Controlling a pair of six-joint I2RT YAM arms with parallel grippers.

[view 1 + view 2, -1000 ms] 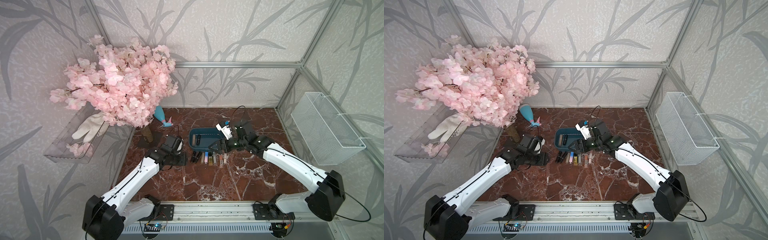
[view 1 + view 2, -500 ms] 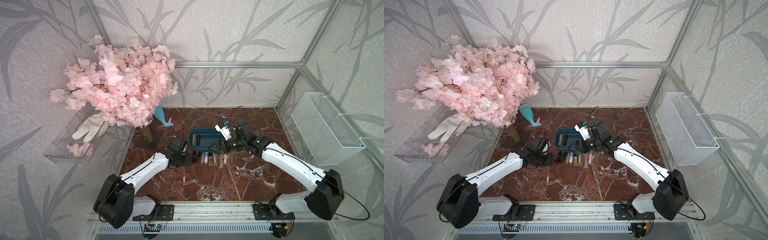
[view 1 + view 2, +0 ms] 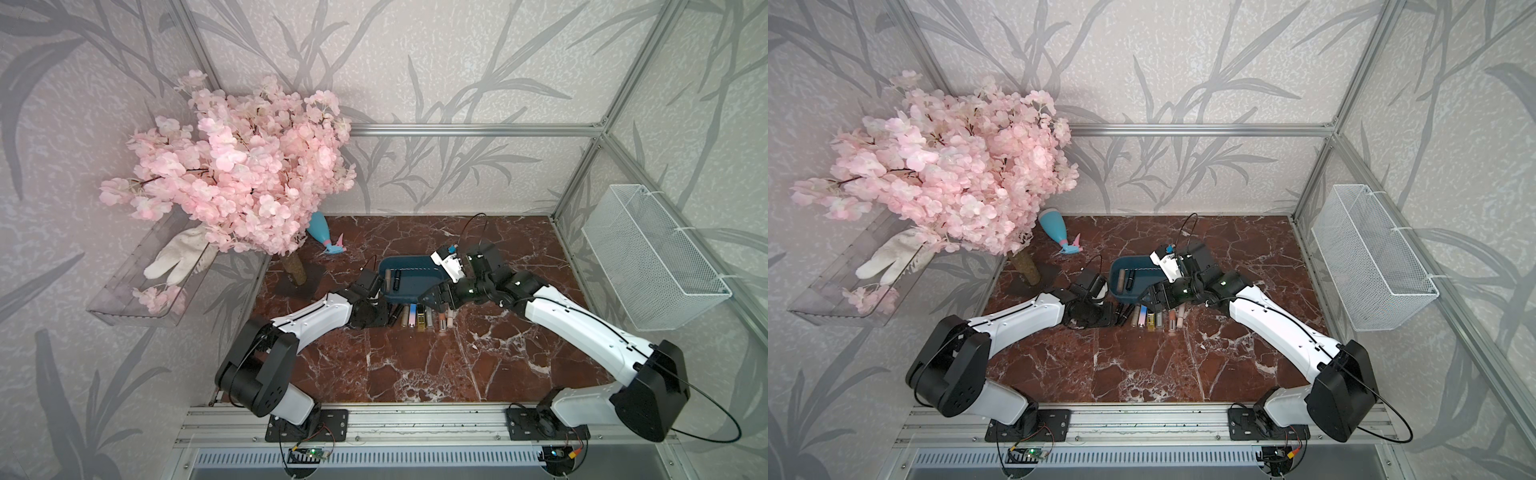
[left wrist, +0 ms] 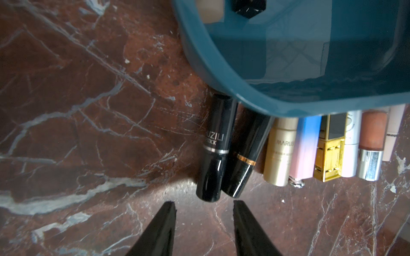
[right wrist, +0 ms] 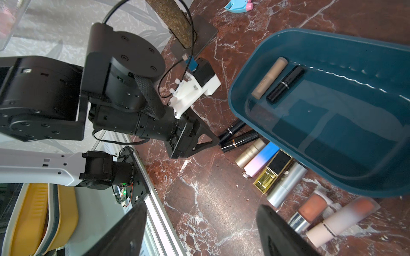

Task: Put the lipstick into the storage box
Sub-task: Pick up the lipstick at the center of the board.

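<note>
Lipstick count: a beige tube (image 5: pixel 269 77) and a black tube (image 5: pixel 285 84) lie side by side inside the storage box (image 3: pixel 417 286), at its 9 o'clock end in both top views. Eight more lie in a row (image 3: pixel 415 316) on the worktop (image 3: pixel 415 374), just beside the box at its 6 o'clock side. I judge the task about one fifth done.

The left gripper (image 4: pixel 203 204) sits low at the 9 o'clock end of the row. Its jaws are narrowly apart and empty, lined up with the black lipstick (image 4: pixel 214 150) with silver lettering. The gold-banded lipstick (image 4: pixel 244 155) touches that one.

The right gripper (image 5: pixel 203 208) hangs over the 3 o'clock end with jaws wide, holding nothing. All eight picks are outstanding.
</note>
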